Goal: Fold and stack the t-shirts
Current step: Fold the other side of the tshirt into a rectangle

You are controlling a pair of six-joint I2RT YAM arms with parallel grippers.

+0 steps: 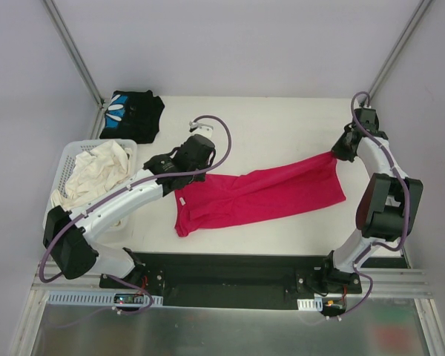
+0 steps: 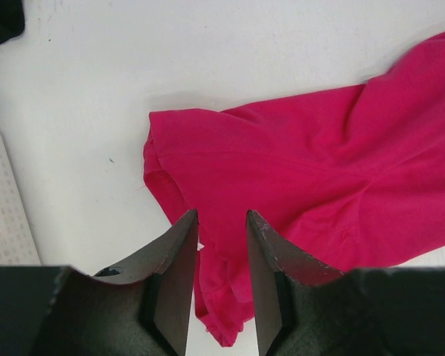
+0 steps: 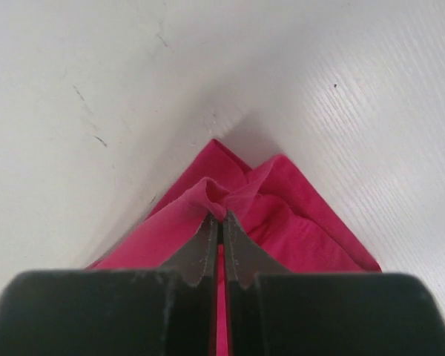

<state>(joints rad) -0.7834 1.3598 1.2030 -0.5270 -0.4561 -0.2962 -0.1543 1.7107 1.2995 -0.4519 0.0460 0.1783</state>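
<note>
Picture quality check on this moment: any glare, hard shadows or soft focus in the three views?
Top external: even, diffuse light, faint shadows only, magenta t-shirt crisp. Left wrist: cloth sharp, left tool dark and slightly soft at the bottom edge. Right wrist: soft grey shadow on the table beyond the pinched cloth, right tool dark and close to the lens; no glare.

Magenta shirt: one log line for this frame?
right gripper: shut on magenta t-shirt corner | left gripper: open over its other end | black t-shirt: back left, apart
</note>
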